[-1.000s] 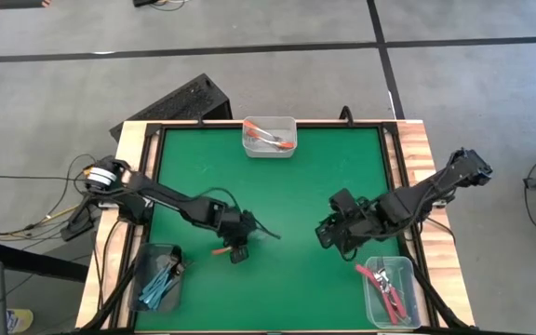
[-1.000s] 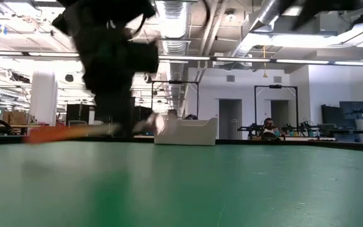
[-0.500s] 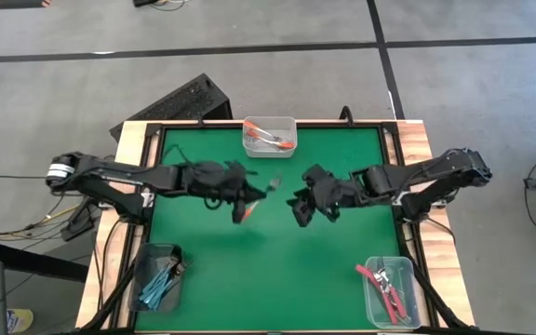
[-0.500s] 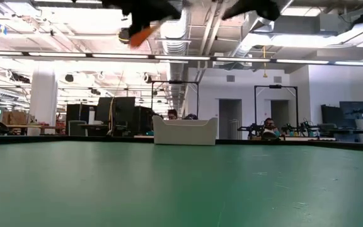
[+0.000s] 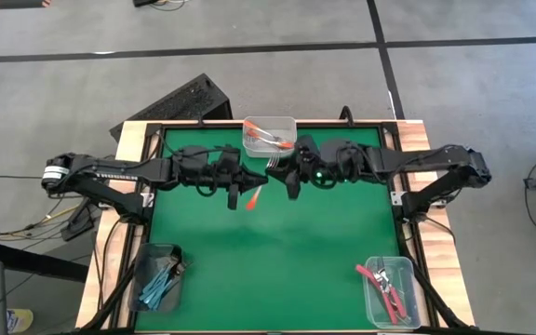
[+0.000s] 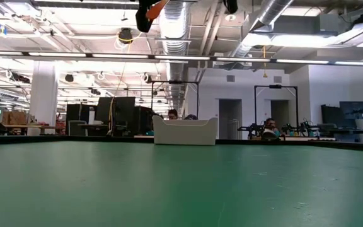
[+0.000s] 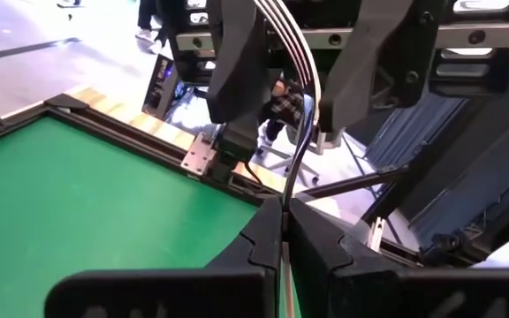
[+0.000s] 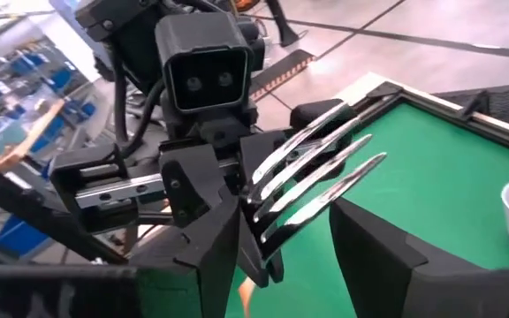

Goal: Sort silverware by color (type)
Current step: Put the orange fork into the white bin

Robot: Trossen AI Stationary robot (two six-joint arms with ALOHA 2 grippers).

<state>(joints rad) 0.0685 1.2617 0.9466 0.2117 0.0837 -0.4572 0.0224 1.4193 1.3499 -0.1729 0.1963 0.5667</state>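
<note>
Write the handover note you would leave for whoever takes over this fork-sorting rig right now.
Left gripper: shut on the orange-handled fork, raised above mid-table.
Right gripper: open, its fingers on either side of that fork's tines, not yet closed.
Done: orange forks in the far bin, blue forks in the near-left bin, red-pink forks in the near-right bin.
Left: finish what looks like a hand-over, then probably drop the fork in the far bin. No loose forks show on the mat.

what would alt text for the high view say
Above the green table, the left gripper holds an orange-handled fork out to the open right gripper, near the top bin.
</note>
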